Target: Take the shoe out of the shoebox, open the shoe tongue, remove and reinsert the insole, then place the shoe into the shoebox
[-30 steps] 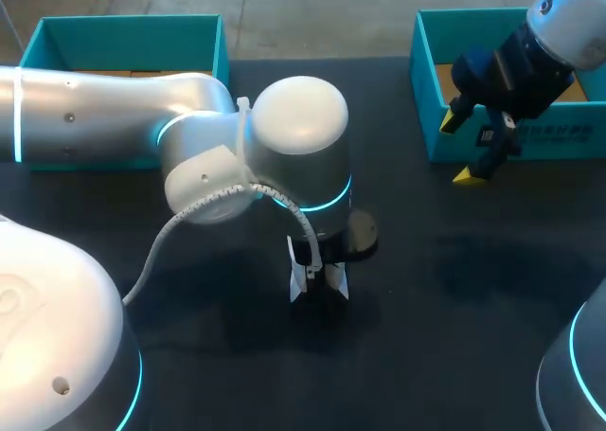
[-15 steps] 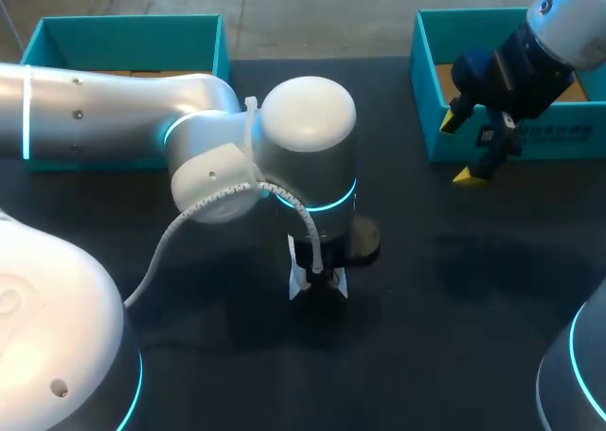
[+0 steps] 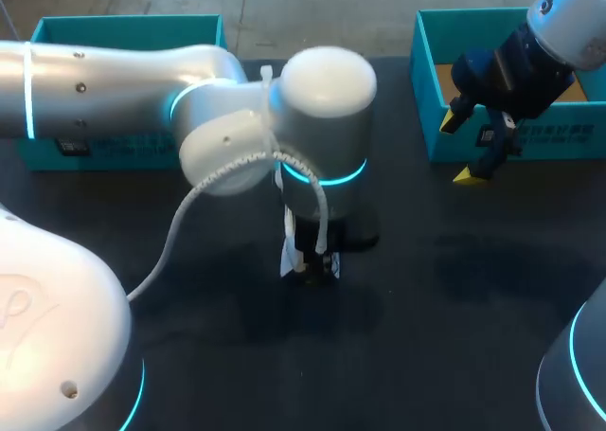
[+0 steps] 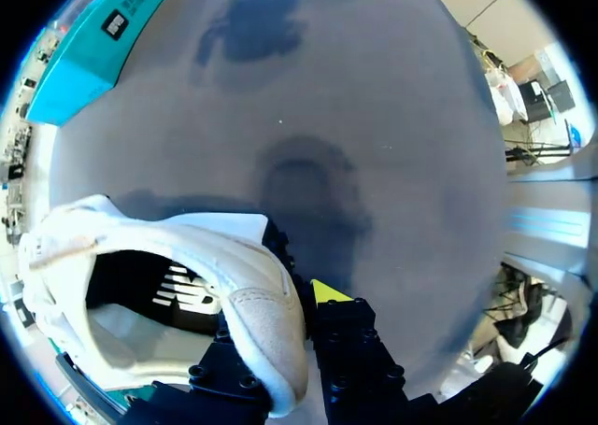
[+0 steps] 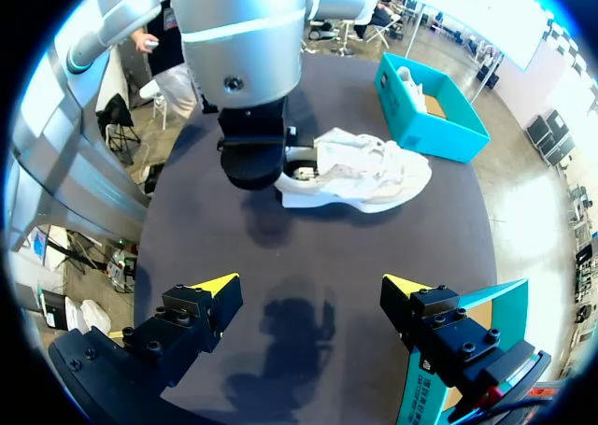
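The left gripper (image 4: 285,336) is clamped on the heel rim of the white shoe (image 5: 360,175), which it is lifting from near the middle of the dark table (image 3: 454,298). Over at the right shoebox (image 3: 516,139), the right gripper (image 3: 459,148) hangs at the front wall with its fingers spread wide and nothing between them.

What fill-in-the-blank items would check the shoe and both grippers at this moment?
The shoe is ___ in colour.
It is being lifted off the black ___.
The left gripper is ___ on the shoe's rim.
The right gripper is ___ and holds nothing.
Missing words: white; table; shut; open.
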Tool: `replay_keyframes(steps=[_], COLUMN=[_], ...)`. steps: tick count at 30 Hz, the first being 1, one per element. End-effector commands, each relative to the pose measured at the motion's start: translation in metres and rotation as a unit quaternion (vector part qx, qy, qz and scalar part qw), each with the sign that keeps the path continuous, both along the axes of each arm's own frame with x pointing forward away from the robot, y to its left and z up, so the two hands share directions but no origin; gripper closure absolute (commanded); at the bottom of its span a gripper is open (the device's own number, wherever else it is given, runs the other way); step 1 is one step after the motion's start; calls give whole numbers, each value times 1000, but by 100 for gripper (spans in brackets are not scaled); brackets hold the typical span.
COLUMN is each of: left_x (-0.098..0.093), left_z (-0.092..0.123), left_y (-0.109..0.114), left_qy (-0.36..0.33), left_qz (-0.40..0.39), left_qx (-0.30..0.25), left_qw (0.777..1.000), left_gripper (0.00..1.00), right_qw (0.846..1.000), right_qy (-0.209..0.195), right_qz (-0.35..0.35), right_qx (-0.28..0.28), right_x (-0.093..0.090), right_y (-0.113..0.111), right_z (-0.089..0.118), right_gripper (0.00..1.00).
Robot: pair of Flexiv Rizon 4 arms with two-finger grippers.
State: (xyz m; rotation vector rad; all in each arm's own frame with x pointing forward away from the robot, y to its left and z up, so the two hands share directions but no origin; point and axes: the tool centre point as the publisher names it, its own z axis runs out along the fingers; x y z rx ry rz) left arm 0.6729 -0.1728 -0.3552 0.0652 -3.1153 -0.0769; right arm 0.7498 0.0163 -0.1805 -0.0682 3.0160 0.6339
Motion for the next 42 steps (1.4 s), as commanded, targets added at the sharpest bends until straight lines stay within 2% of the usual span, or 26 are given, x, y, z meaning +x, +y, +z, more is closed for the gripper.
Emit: replay_keyframes(steps=[1, 10, 17, 42], left_x=[10, 13, 7, 10], left_z=[49, 111, 142, 145], left_y=[10, 23, 30, 30], left_qy=[15, 42, 35, 38], left_qz=[4, -1, -11, -9], left_qx=[-7, -34, -43, -43], left_qw=[1000, 999, 998, 998], left_gripper=[100, 100, 100, 100], right_qw=[1000, 1000, 1000, 1000], right_qy=[1, 1, 1, 1], right_qz=[-1, -1, -1, -1], right_qx=[-1, -1, -1, -1], right_x=[1, 1, 1, 1], right_y=[1, 1, 1, 1], right_z=[-1, -1, -1, -1], right_gripper=[0, 0, 0, 0])
